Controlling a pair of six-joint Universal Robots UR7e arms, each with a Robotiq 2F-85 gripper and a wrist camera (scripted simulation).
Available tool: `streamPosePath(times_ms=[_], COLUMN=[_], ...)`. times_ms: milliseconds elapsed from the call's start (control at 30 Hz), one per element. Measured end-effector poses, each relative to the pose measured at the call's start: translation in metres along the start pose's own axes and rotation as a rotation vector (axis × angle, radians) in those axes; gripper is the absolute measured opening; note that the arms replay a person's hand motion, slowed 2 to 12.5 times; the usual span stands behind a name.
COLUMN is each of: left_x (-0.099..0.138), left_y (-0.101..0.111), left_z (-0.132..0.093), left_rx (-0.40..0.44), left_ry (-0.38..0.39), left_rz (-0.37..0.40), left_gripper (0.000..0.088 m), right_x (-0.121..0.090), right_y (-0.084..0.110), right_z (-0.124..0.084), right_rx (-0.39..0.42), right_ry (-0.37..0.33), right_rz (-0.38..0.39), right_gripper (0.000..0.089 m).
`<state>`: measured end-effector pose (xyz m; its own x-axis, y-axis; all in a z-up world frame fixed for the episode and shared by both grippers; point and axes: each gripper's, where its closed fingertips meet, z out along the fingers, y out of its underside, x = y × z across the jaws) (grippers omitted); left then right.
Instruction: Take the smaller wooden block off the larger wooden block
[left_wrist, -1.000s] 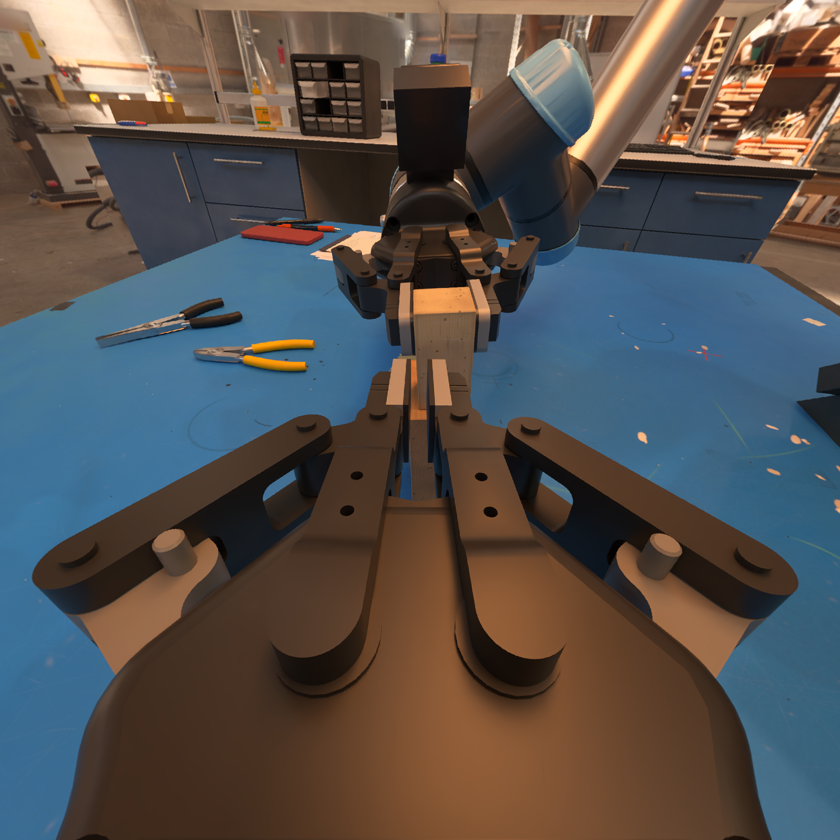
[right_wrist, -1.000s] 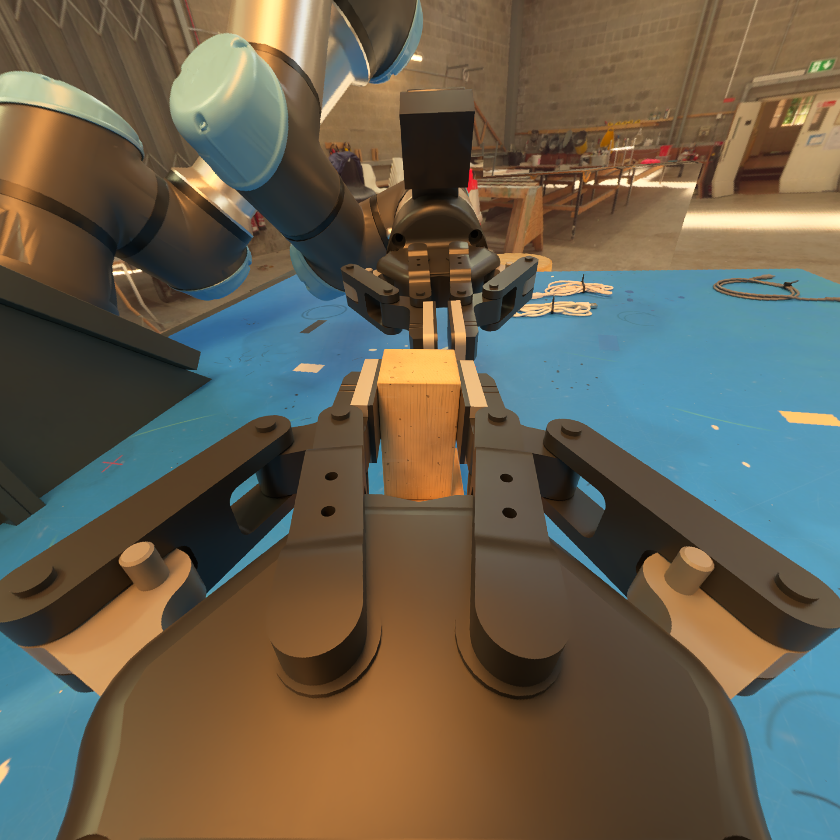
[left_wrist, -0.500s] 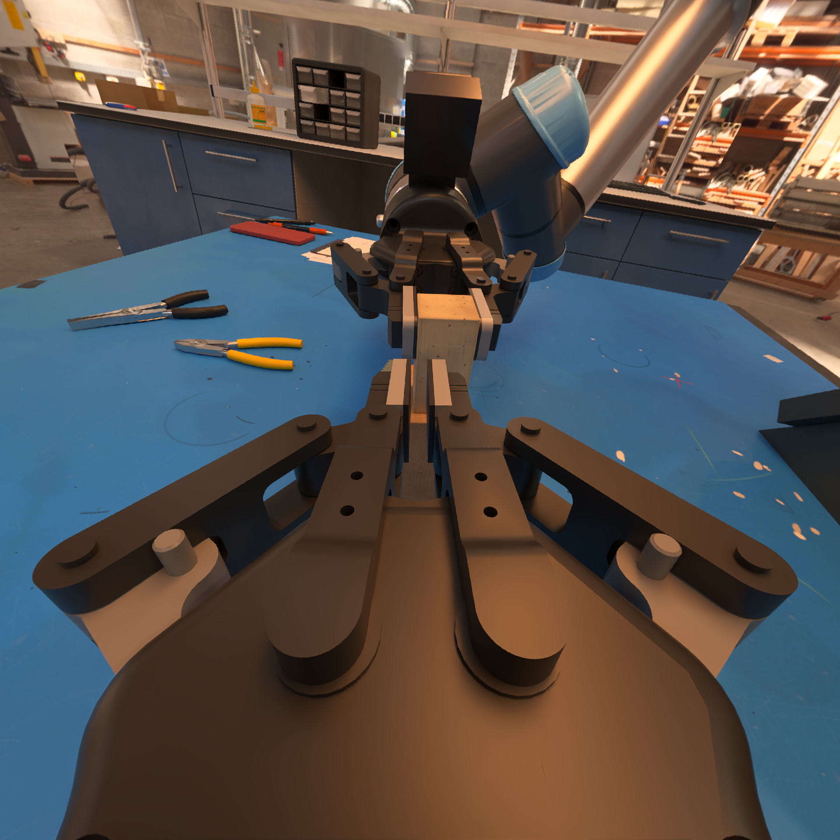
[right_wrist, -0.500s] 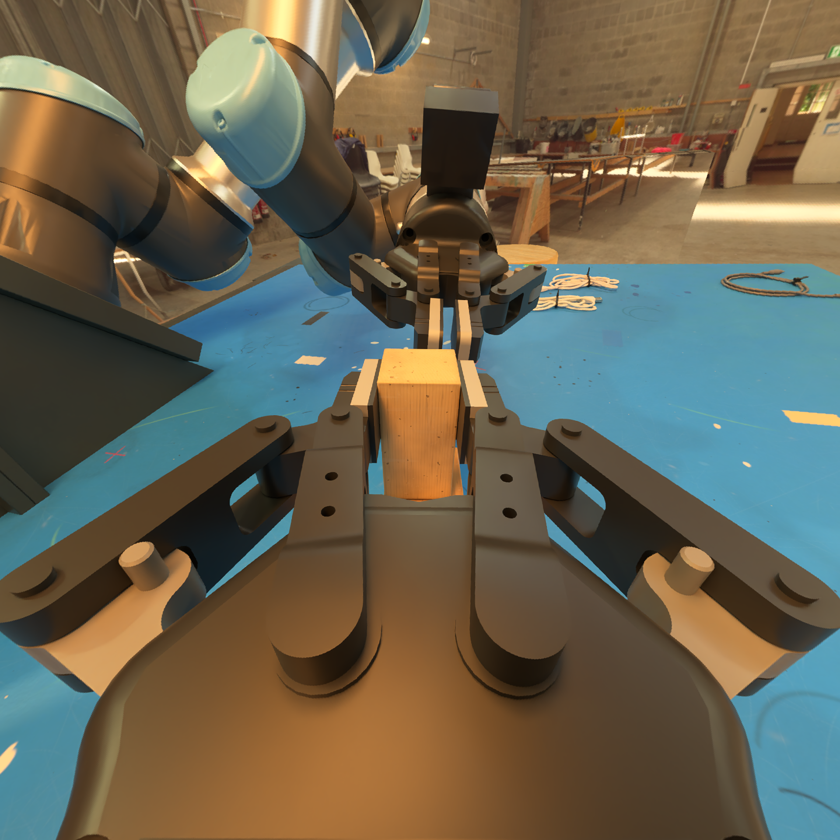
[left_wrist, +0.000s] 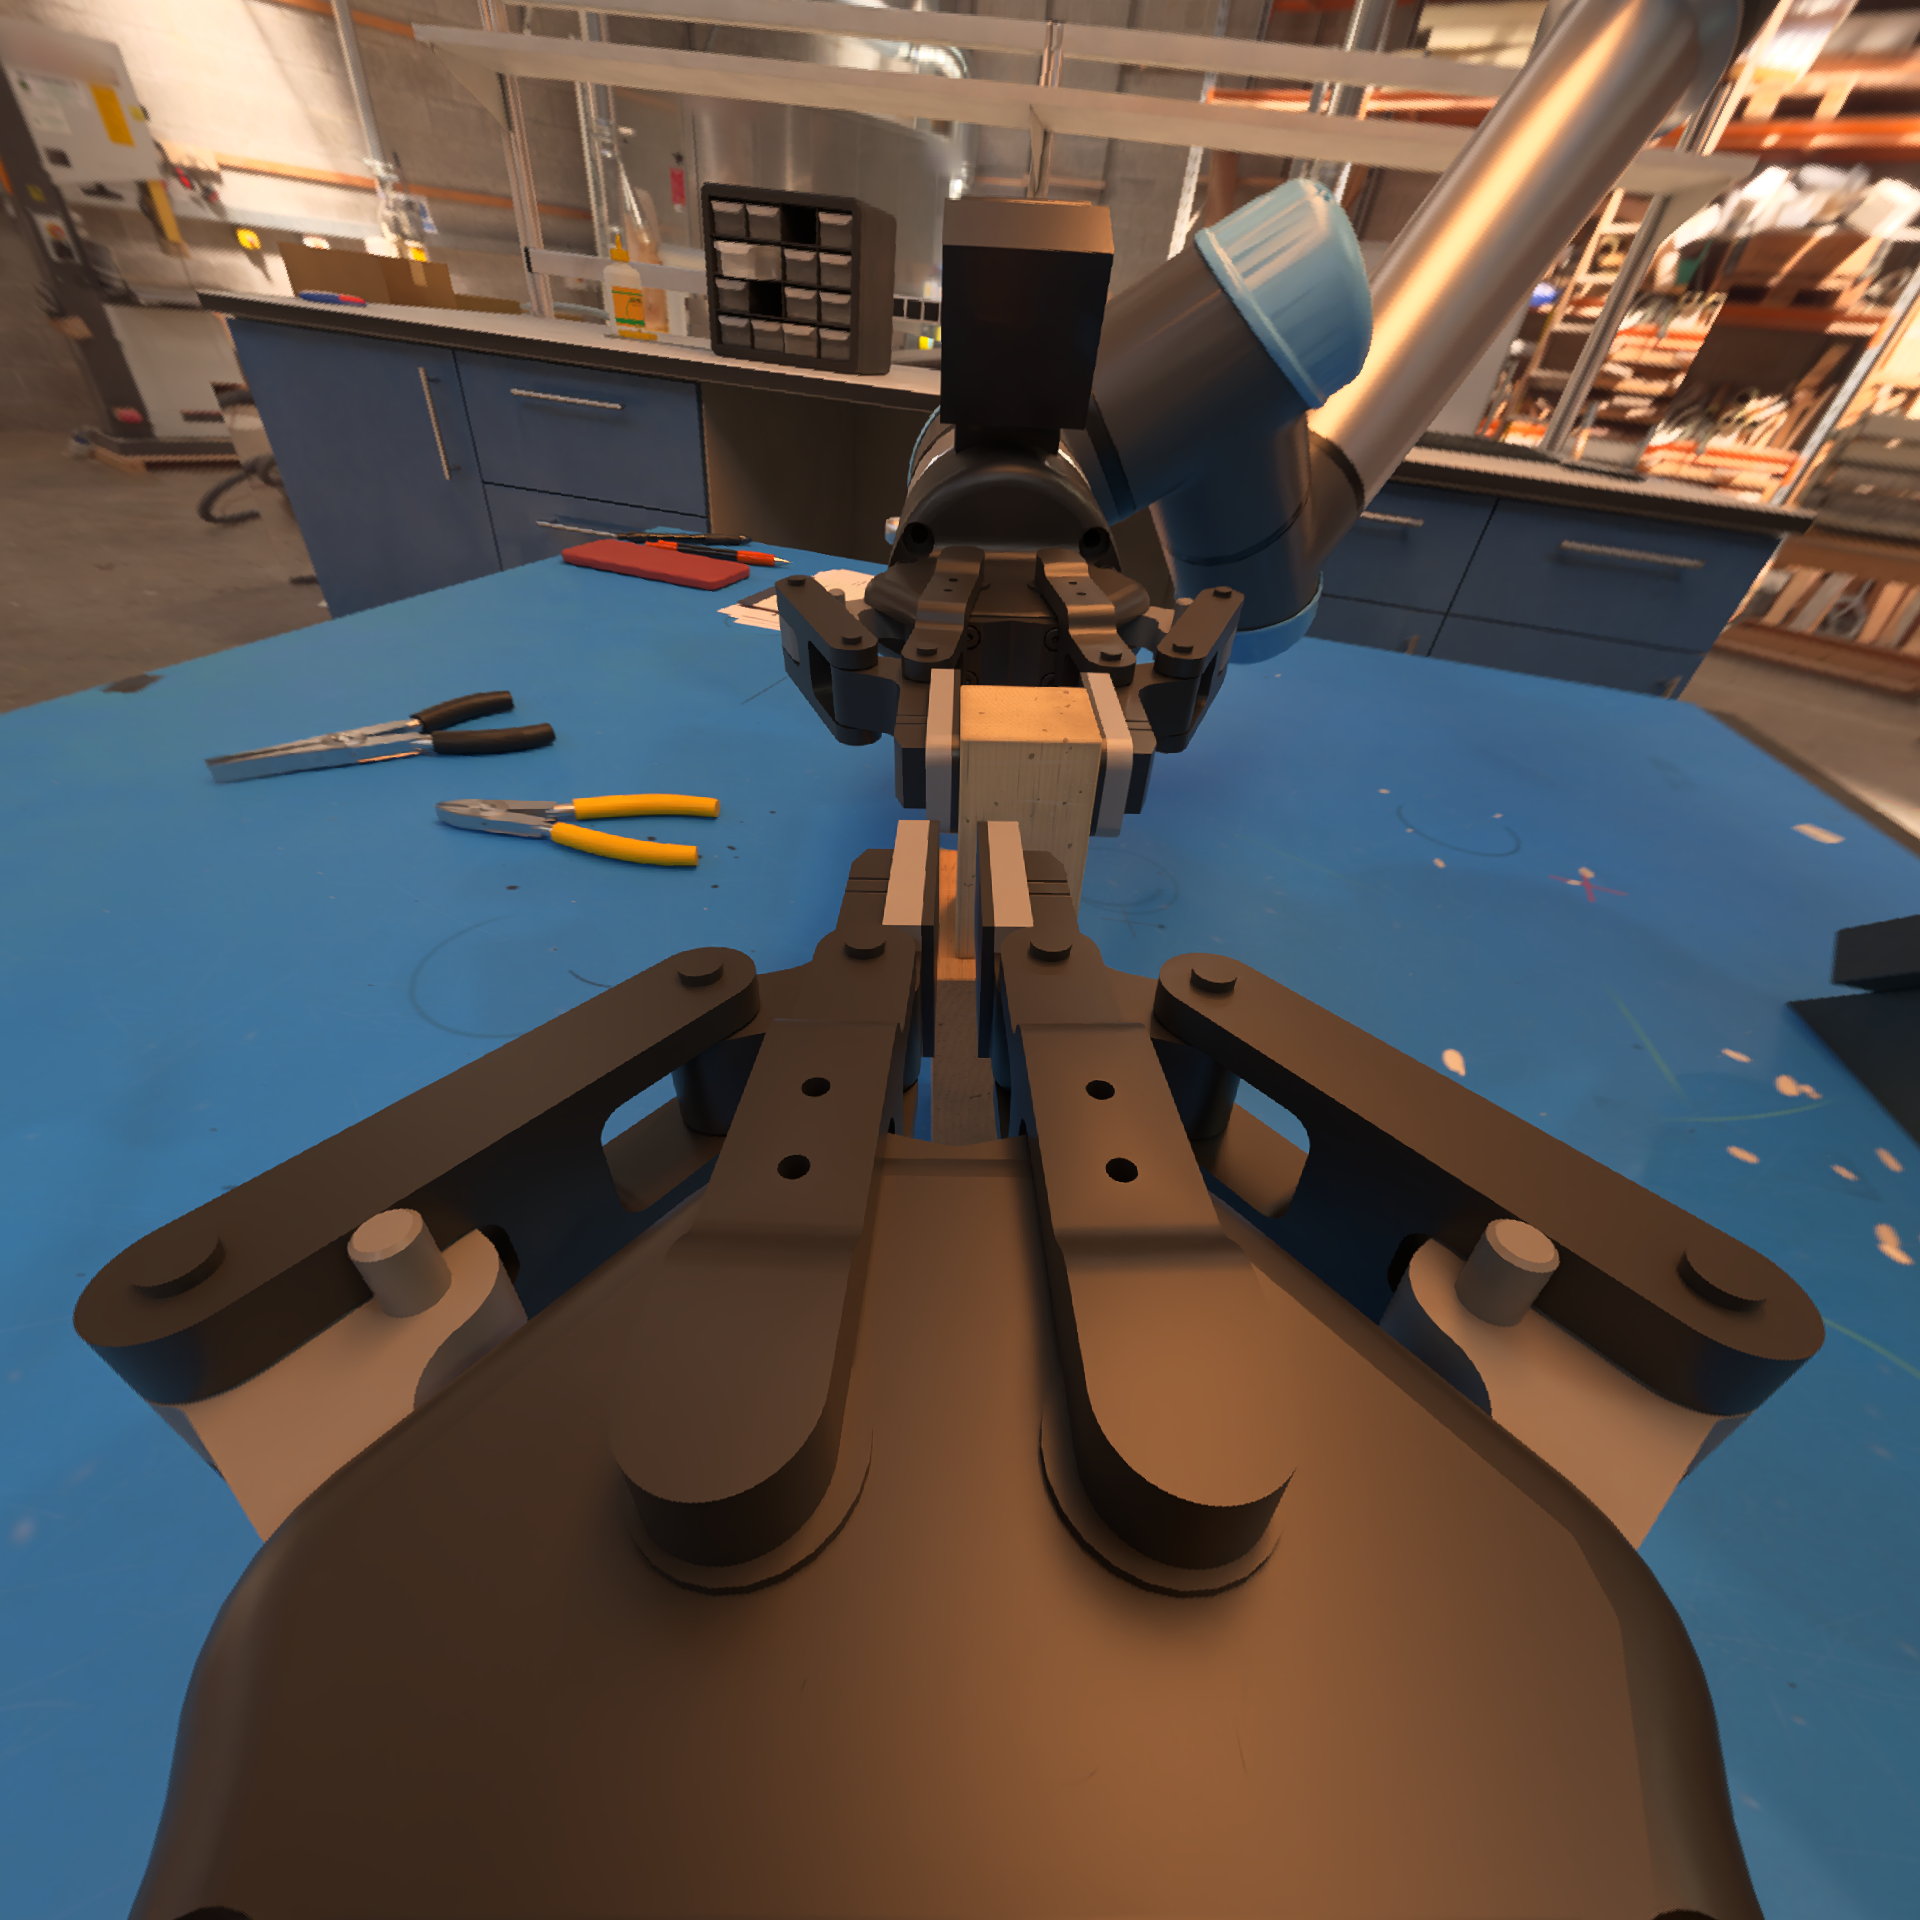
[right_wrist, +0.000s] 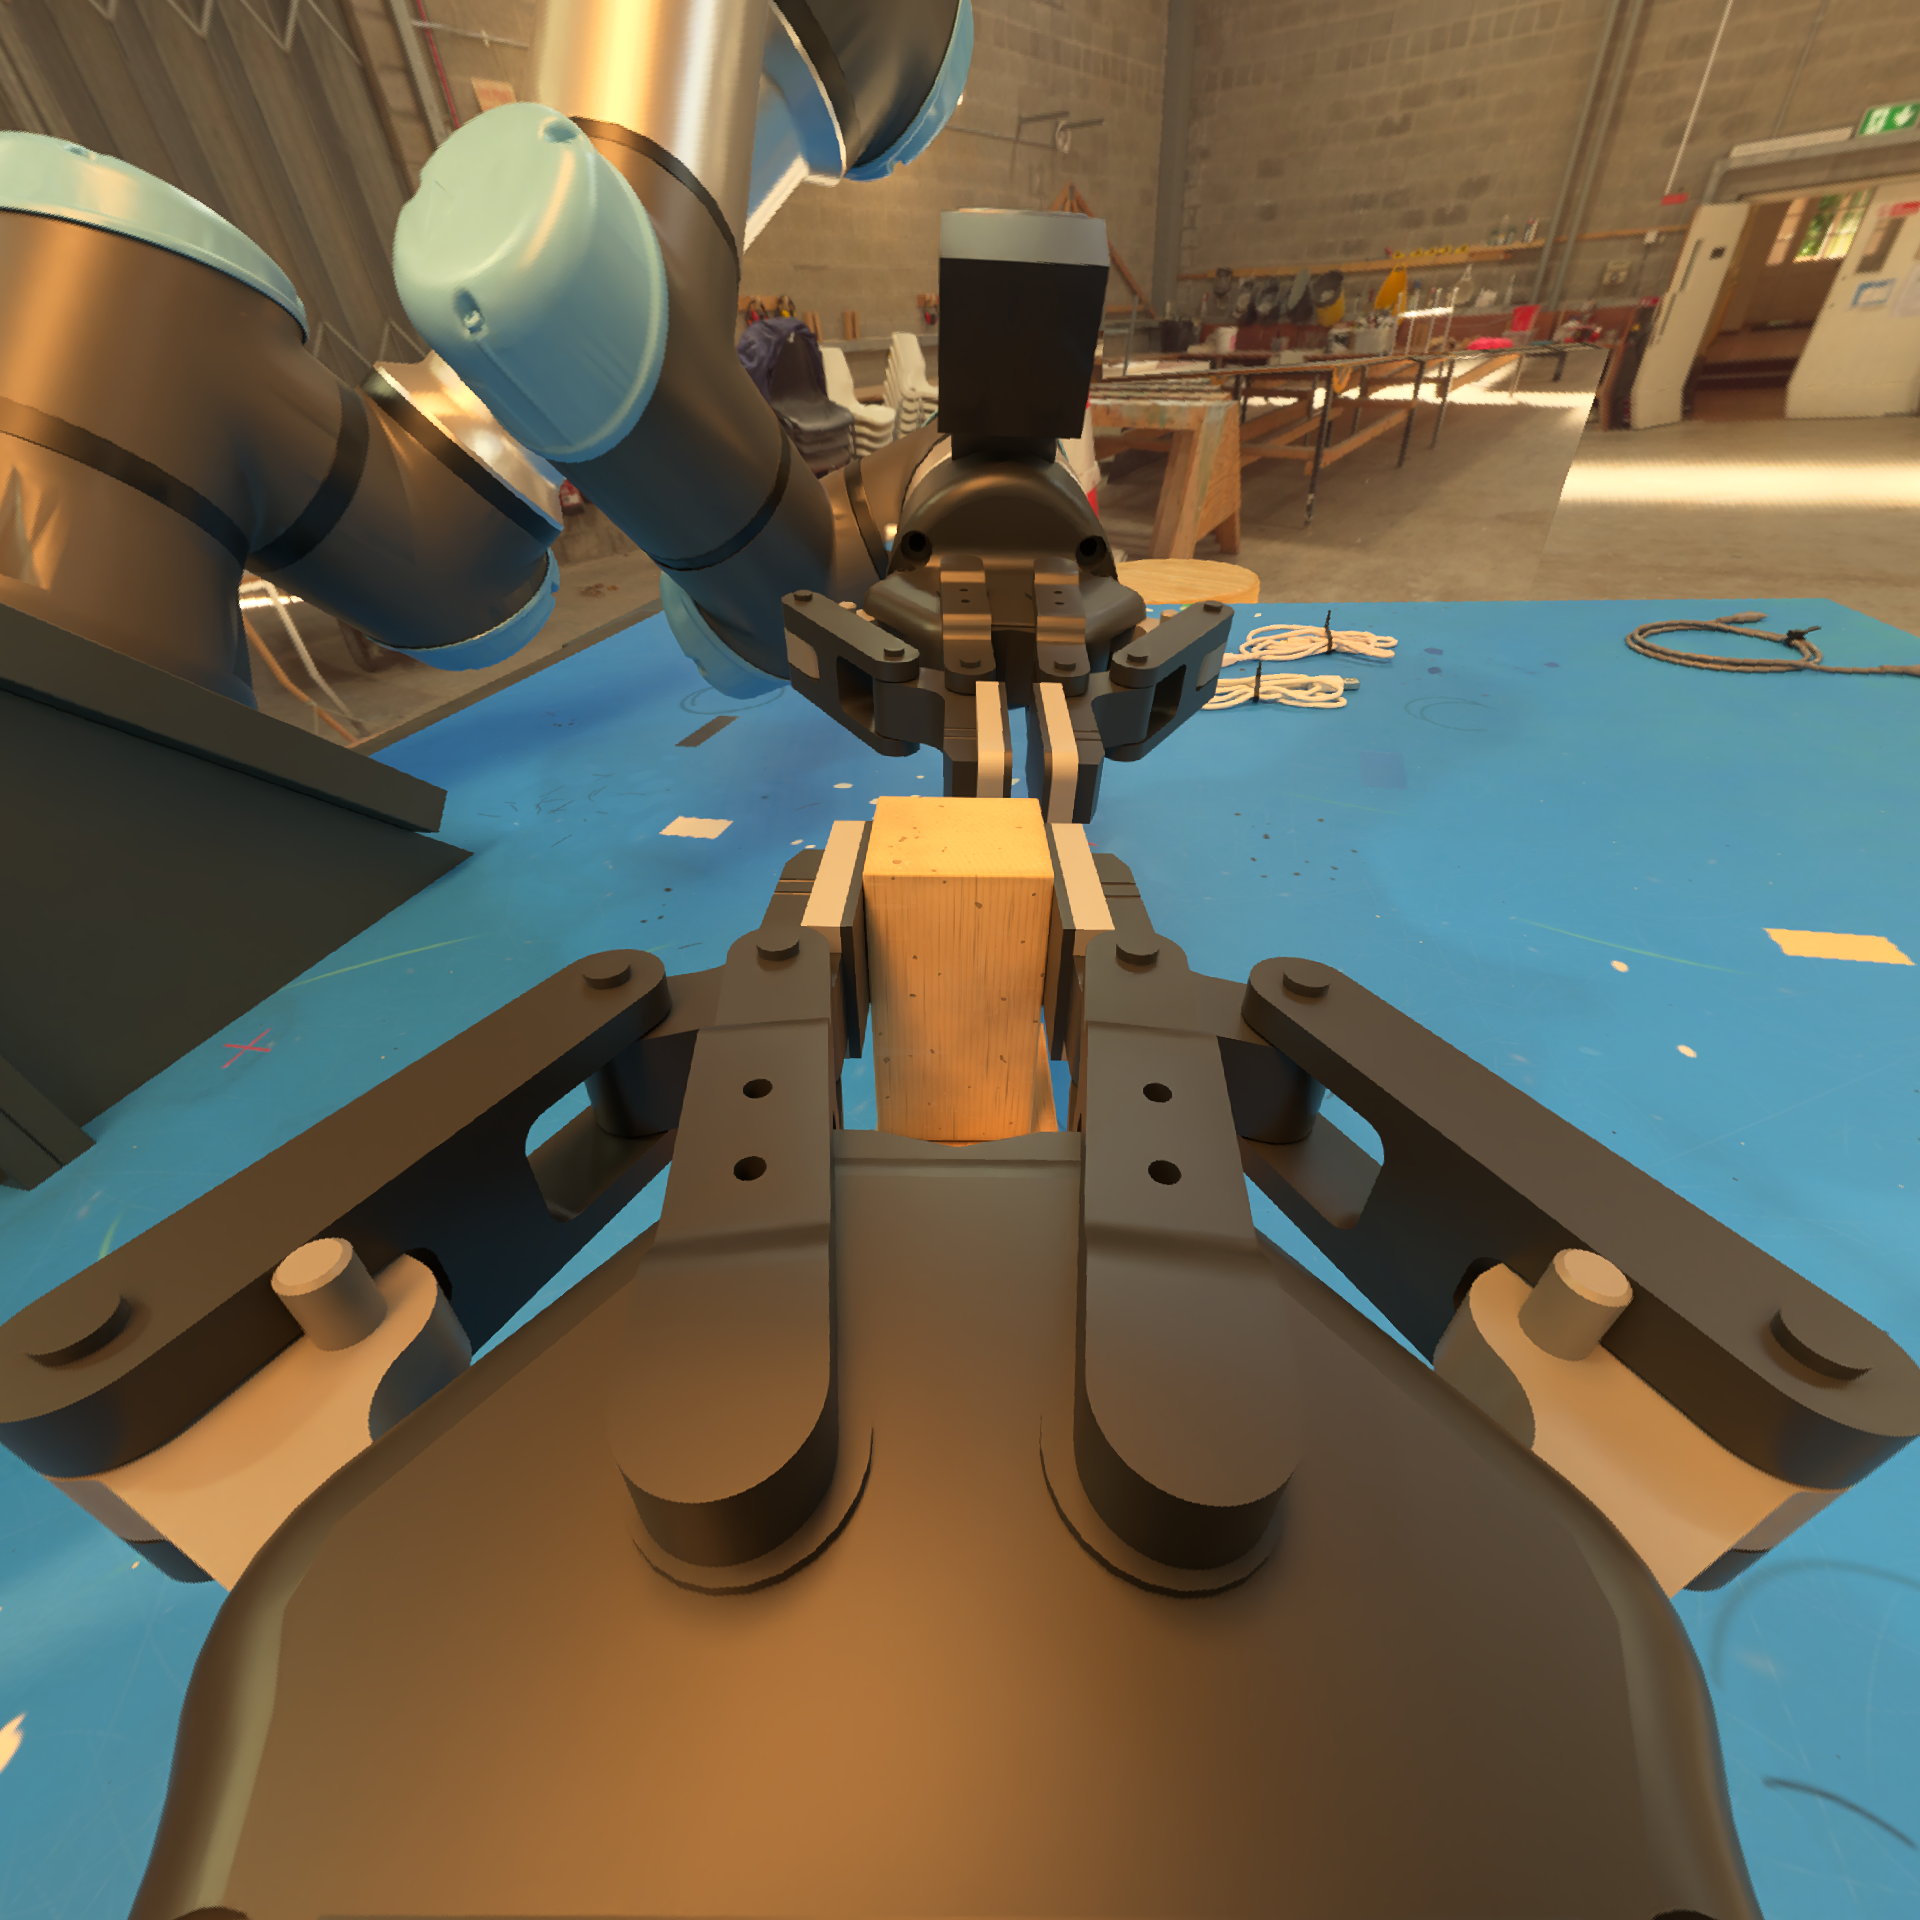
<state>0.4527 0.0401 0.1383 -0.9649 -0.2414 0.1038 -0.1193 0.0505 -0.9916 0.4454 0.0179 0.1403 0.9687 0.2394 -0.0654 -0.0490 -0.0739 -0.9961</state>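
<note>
My left gripper (left_wrist: 957, 875) is nearly shut and empty, a thin strip of wood showing beyond its fingers. Facing it, my right gripper (left_wrist: 1029, 764) is shut on the larger wooden block (left_wrist: 1029, 774). The two blocks meet end to end; I cannot tell whether they touch. In the right wrist view the larger block (right_wrist: 956, 977) fills my right gripper (right_wrist: 957, 883). The left gripper (right_wrist: 1023, 748) sits just behind it, and the smaller block is hidden. The larger block is held above the blue table (left_wrist: 312, 987).
Black-handled pliers (left_wrist: 379, 738) and yellow-handled pliers (left_wrist: 582, 821) lie to the left. A red flat item (left_wrist: 655, 564) lies at the far edge. White rope bundles (right_wrist: 1304, 665) and a brown cord (right_wrist: 1745, 644) lie far right. A black arm base (right_wrist: 156, 883) stands at the left.
My right gripper stays shut on its block, my left stays nearly shut and empty, and they keep facing each other. The pair has shifted slightly over the table; the gap between the blocks looks about the same.
</note>
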Motion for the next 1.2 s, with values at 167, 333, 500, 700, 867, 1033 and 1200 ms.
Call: streamPosePath(times_ms=[167, 333, 500, 700, 867, 1033, 1200], left_x=[0.0006, 0.0013, 0.0023, 0.0015, 0.0004, -0.0006, 0.0002], left_y=[-0.0012, -0.0021, -0.0021, -0.0021, -0.0025, -0.0039, -0.0040], left_z=[-0.0005, 0.0002, 0.0014, 0.0015, 0.0013, 0.0014, 0.0007], left_rx=[-0.023, -0.033, -0.027, -0.022, -0.029, -0.033, -0.035], left_ry=[-0.036, -0.049, -0.031, -0.028, -0.059, -0.085, -0.077], left_rz=[0.094, 0.114, 0.067, 0.046, 0.122, 0.164, 0.149], left_gripper=[0.0063, 0.0065, 0.0065, 0.0065, 0.0065, 0.0065, 0.0065], right_x=[-0.0010, -0.0013, -0.0017, -0.0005, 0.0001, 0.0010, 0.0005], right_y=[0.0001, 0.0001, 0.0000, -0.0004, 0.0000, -0.0003, 0.0001], right_z=[0.0005, 0.0002, 0.0000, 0.0006, 0.0003, 0.0004, 0.0016], right_rx=[-0.002, -0.002, 0.005, 0.003, 0.005, 0.003, 0.003], right_ry=[-0.004, -0.006, -0.007, -0.002, -0.013, -0.002, 0.001], right_rz=[-0.007, -0.011, -0.021, -0.027, -0.001, -0.004, -0.002], right_gripper=[0.0271, 0.0271, 0.0271, 0.0271, 0.0271, 0.0271, 0.0270])
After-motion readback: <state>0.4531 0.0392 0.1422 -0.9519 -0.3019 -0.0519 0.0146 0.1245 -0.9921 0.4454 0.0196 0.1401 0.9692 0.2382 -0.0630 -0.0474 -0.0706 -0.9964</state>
